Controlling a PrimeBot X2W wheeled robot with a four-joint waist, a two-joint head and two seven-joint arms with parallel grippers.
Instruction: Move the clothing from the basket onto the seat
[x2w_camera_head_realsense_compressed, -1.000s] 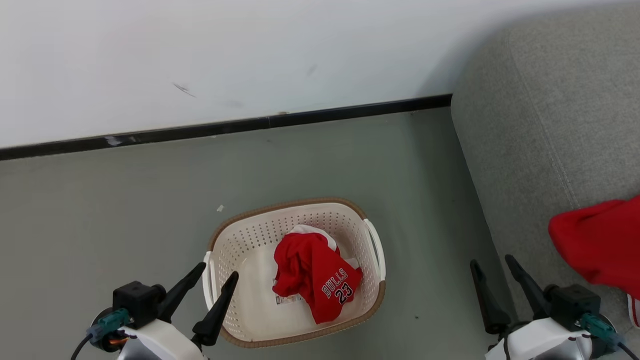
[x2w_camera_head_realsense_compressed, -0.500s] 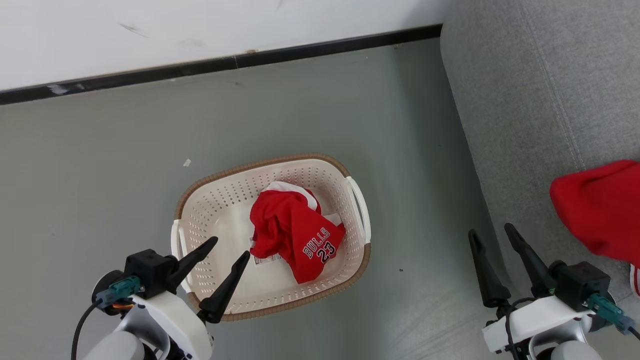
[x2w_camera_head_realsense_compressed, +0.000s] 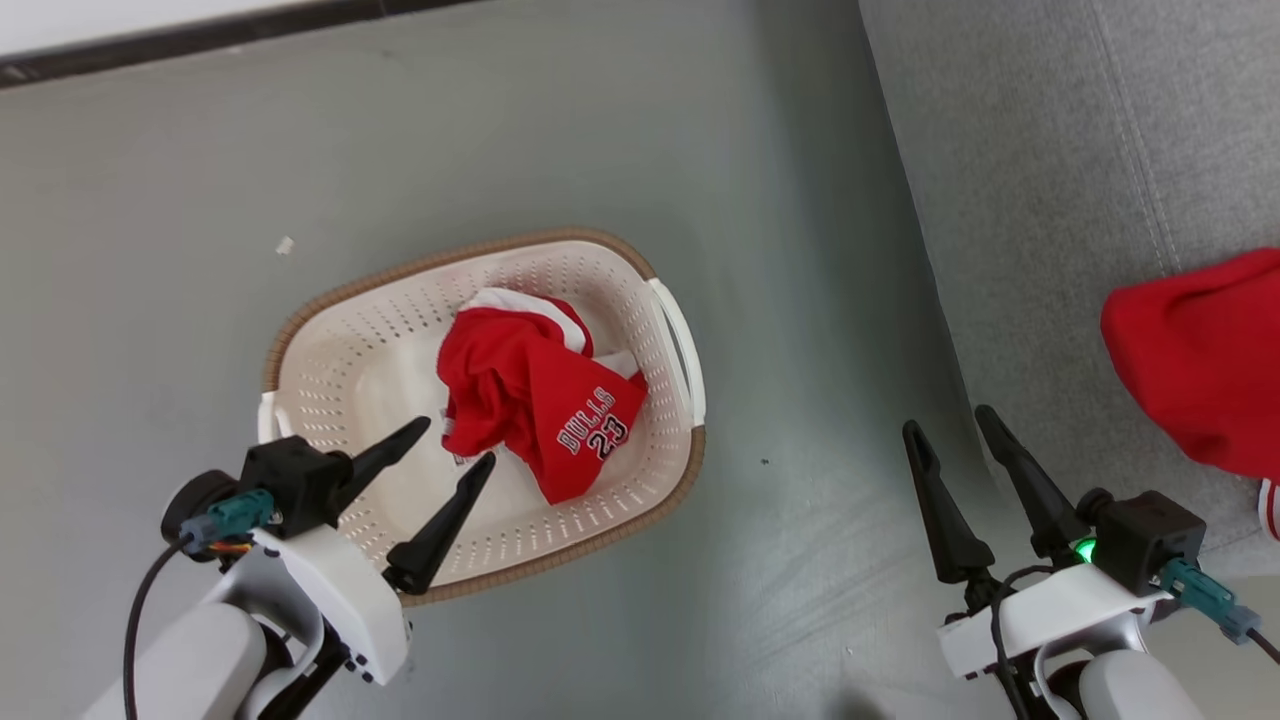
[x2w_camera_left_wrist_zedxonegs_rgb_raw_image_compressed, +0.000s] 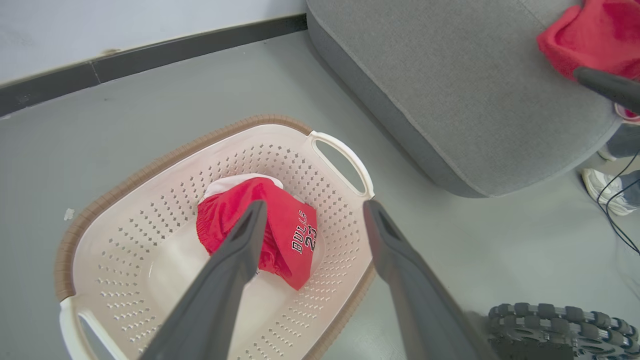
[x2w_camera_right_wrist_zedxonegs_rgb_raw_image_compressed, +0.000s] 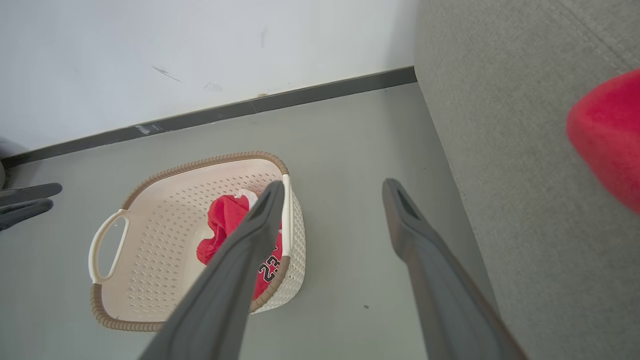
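since one red garment (x2w_camera_head_realsense_compressed: 1190, 350) already lies on the sofa (x2w_camera_head_realsense_compressed: 1050, 150), what is left for me is the jersey (x2w_camera_head_realsense_compressed: 540, 400), crumpled in the middle of the basket (x2w_camera_head_realsense_compressed: 350, 285) with its white lettering facing up. the basket sits on the floor (x2w_camera_head_realsense_compressed: 800, 250) near the sofa's rounded edge but apart from it, which should keep the carry short. my left gripper (x2w_camera_head_realsense_compressed: 457, 440) hangs over the near part of the basket, fingers spread wide and holding nothing, tips pointing toward the jersey. in the left wrist view one finger crosses the jersey and the other lies toward the handle (x2w_camera_left_wrist_zedxonegs_rgb_raw_image_compressed: 353, 156), so the heap is not centred between them yet. my right gripper (x2w_camera_head_realsense_compressed: 947, 418) is also wide and empty, held over the floor by the sofa's edge, out of the left arm's way. the jersey is soft and bunched, so i judge a pinch on a raised fold would lift it, though it may catch on the basket's edge.
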